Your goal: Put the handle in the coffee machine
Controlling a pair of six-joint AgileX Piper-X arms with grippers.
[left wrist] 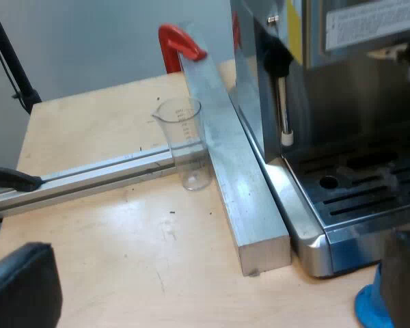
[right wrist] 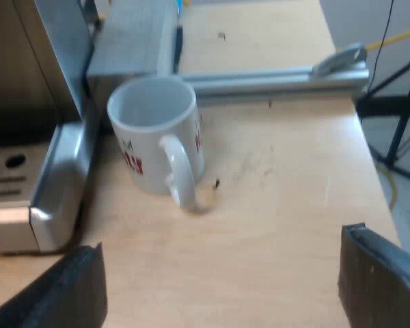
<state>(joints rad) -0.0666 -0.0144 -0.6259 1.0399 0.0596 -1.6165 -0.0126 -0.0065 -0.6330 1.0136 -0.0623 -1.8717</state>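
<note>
Plainly, two containers stand upright on the wooden surface (left wrist: 109, 232), and both look empty. One clear measuring glass (left wrist: 184, 140) touches the corner where two metal bars (left wrist: 222, 157) meet, with one red clamp (left wrist: 181, 44) at the far end of the thicker bar. One white mug (right wrist: 154, 130) with red lettering stands just beside the corner of the drip tray (right wrist: 55, 184). The one coffee machine (left wrist: 342, 102) sits against the thicker bar, and one blue tamper (left wrist: 370, 307) lies near its tray corner. The left end effector (left wrist: 212, 287) and the right end effector (right wrist: 215, 287) are each spread wide, holding nothing.
</note>
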